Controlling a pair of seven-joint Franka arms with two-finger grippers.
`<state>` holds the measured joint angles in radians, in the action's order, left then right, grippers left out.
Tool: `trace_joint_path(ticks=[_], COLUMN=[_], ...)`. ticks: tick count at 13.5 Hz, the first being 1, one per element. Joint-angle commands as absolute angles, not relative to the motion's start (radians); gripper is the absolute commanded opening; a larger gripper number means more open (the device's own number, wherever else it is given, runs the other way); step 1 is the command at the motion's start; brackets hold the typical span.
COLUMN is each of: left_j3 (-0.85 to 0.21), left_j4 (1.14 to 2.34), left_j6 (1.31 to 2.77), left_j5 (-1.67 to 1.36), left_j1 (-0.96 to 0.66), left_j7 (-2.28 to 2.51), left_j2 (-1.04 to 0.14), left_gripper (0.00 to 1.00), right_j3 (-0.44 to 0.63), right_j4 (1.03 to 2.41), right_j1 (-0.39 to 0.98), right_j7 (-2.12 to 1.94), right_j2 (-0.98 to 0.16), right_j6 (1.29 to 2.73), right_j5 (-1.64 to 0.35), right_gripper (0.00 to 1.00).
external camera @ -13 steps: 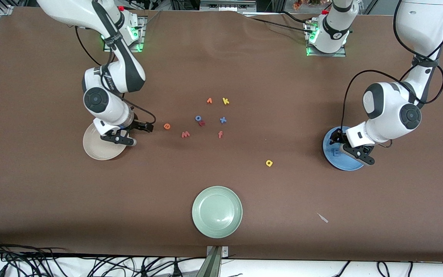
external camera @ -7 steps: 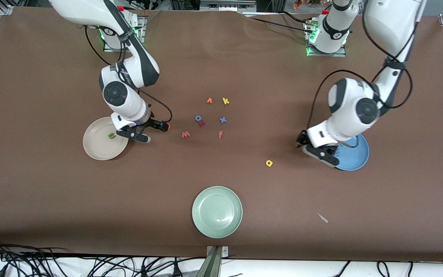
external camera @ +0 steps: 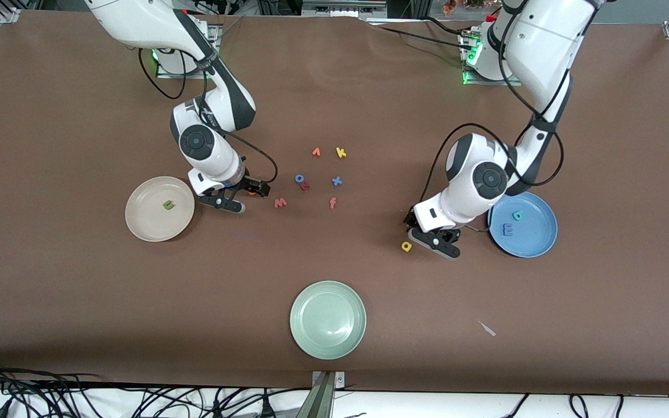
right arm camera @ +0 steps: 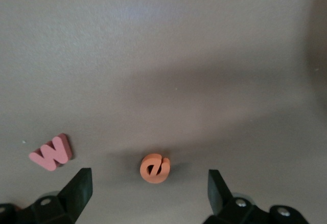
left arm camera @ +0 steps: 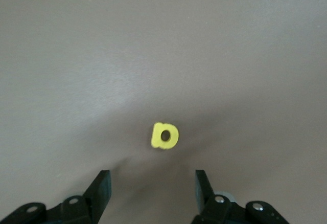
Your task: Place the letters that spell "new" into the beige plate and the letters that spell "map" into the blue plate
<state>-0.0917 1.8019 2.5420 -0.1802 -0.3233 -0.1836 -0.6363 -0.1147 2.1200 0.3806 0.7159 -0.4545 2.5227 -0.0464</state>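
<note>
The right gripper [external camera: 236, 200] sits left of centre in the front view, just beside the beige plate [external camera: 140, 223], jaws spread wide with nothing in them. In the right wrist view the orange e [right arm camera: 155, 168] lies flat on the brown table [external camera: 79, 302] near the bottom middle of the frame, pretty much centred between the two fingertips but a bit ahead of them, not touching either. The pinkish-red w [right arm camera: 51, 153] is off at the lower left, outside the jaws. Over at right of centre, the left gripper [external camera: 430, 239] is partly open and empty too; the yellow a [left arm camera: 165, 135] is a little rounded foam piece with a hole, mid-frame in the left wrist view, just ahead of the gap. The green n [external camera: 168, 204] is already in the beige plate, and the blue E [external camera: 507, 230] and teal-green p [external camera: 518, 216] are in the blue plate [external camera: 538, 247].
</note>
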Motion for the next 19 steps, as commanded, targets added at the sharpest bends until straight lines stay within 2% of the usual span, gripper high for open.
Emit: trace_joint_path(ticks=[1, 3, 5, 8, 10, 11, 15, 16, 17, 19], left_j3=[-0.060, -0.051, -0.049, -0.045, -0.041, -0.041, -0.040, -0.038, -0.038, -0.032], left_j4=[1.712, 1.700, 1.700, 1.691, 1.683, 1.683, 1.681, 1.681, 1.681, 1.684], left_j6=[2.557, 2.557, 2.568, 2.599, 2.599, 2.599, 2.600, 2.599, 2.599, 2.599], left_j5=[-0.161, -0.161, -0.161, -0.161, -0.161, -0.161, -0.161, -0.161, -0.161, -0.161], left_j1=[-0.365, -0.376, -0.377, -0.394, -0.399, -0.399, -0.399, -0.399, -0.399, -0.396], left_j7=[-0.166, -0.166, -0.166, -0.166, -0.166, -0.166, -0.167, -0.167, -0.167, -0.172], left_j2=[-0.707, -0.713, -0.730, -0.755, -0.762, -0.764, -0.773, -0.773, -0.772, -0.762], left_gripper=[0.73, 0.73, 0.73, 0.72, 0.71, 0.68, 0.24, 0.19, 0.15, 0.13], right_j3=[-0.117, -0.117, -0.117, -0.118, -0.118, -0.118, -0.118, -0.117, -0.118, -0.118], right_j4=[2.129, 2.141, 2.148, 2.148, 2.148, 2.148, 2.148, 2.148, 2.146, 2.143], right_j1=[0.387, 0.387, 0.388, 0.387, 0.387, 0.387, 0.387, 0.387, 0.387, 0.387], right_j7=[0.726, 0.726, 0.726, 0.727, 0.727, 0.729, 0.729, 0.729, 0.732, 0.768], right_j2=[-0.463, -0.472, -0.476, -0.476, -0.476, -0.476, -0.479, -0.480, -0.480, -0.480], right_j6=[2.545, 2.571, 2.585, 2.583, 2.583, 2.583, 2.583, 2.583, 2.583, 2.582], right_j5=[-0.061, -0.061, -0.061, -0.061, -0.063, -0.063, -0.063, -0.063, -0.063, -0.063], right_gripper=[1.00, 0.99, 0.92, 0.75, 0.58, 0.53, 0.37, 0.35, 0.27, 0.22])
